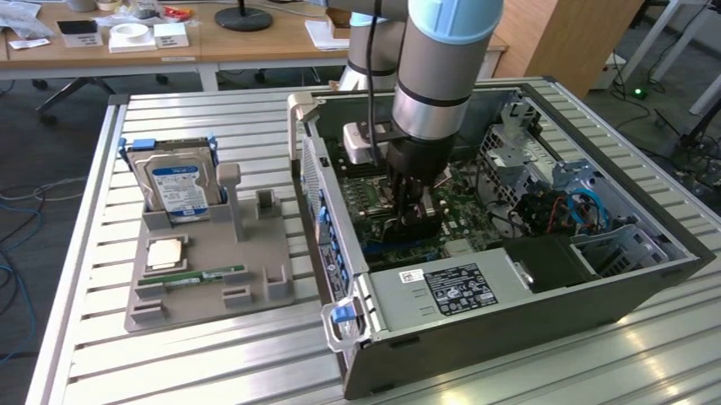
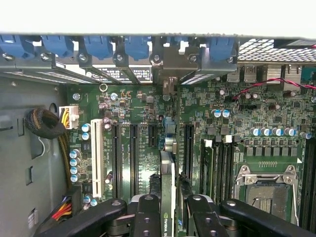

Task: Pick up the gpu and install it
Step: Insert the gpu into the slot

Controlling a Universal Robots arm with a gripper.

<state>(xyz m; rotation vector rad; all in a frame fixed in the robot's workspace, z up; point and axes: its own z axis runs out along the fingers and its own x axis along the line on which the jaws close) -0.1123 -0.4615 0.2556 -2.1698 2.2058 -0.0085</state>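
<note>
The gpu (image 2: 168, 170) is seen edge-on in the wrist view, a thin dark card with a green logo near the fingers. My gripper (image 2: 169, 190) is shut on it, one black finger (image 2: 148, 210) on each side. The card stands upright just above the motherboard (image 2: 143, 113), in line with the long black expansion slots (image 2: 134, 158) and pointing toward the rear bracket openings (image 2: 170, 64). In the exterior view, my gripper (image 1: 411, 221) reaches down inside the open computer case (image 1: 586, 278), with the gpu (image 1: 414, 229) low between the fingers over the board.
On the exterior view's left, a grey holder (image 1: 214, 283) carries a hard drive (image 1: 178, 187), a memory stick (image 1: 208, 276) and a square chip (image 1: 165, 251). Inside the case are the power supply (image 1: 451, 287), the CPU socket (image 2: 266, 190), memory slots (image 2: 217, 163) and a cable bundle (image 2: 44, 123).
</note>
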